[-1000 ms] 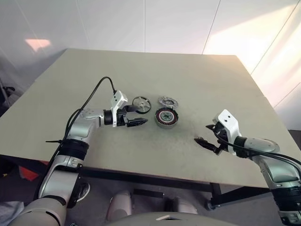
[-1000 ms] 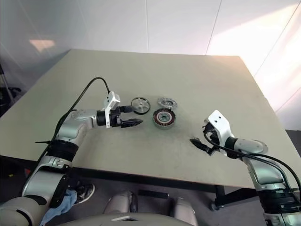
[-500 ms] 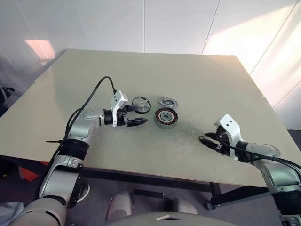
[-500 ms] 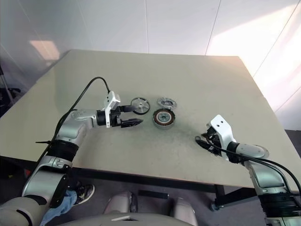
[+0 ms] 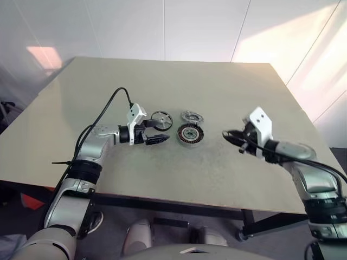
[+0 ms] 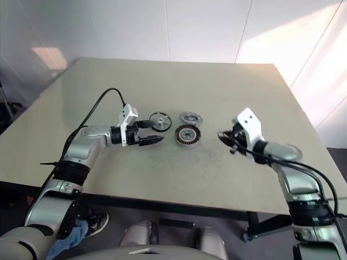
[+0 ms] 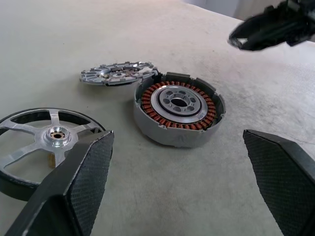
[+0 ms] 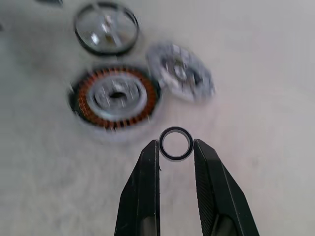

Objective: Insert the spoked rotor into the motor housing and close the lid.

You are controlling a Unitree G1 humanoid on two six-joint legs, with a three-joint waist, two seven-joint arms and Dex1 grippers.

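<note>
Spoked rotor (image 7: pixel 44 142) — rigid, light metal, lying mid-table beside the motor housing (image 7: pixel 178 108) and lid (image 7: pixel 118 73): pinch its thin rim with your wide-open left gripper (image 5: pixel 157 131) — your right gripper (image 8: pixel 176 150) is clamping a small ring (image 8: pixel 175 143).

The table (image 7: pixel 74 39) has a matt, pale beige top, smooth overall with fine dark scuffing and speckle. The motor housing (image 7: pixel 178 114) has a dull grey cast-metal wall; inside, a ring of copper-coloured windings surrounds a bright machined metal hub with a satin sheen. The lid (image 7: pixel 118 73) is silvery metal, ribbed and moderately reflective. The spoked rotor (image 7: pixel 47 142) has polished, light-catching metal spokes and hub inside a dark, matt rim. The left gripper (image 7: pixel 187 177) fingers (image 7: pixel 88 172) are black with a finely textured, cross-hatched pad face. The right gripper (image 8: pixel 176 147) fingers (image 8: pixel 147 196) are black with the same cross-hatched pad face. The small ring (image 8: pixel 175 143) between them is dark and glossy.
</note>
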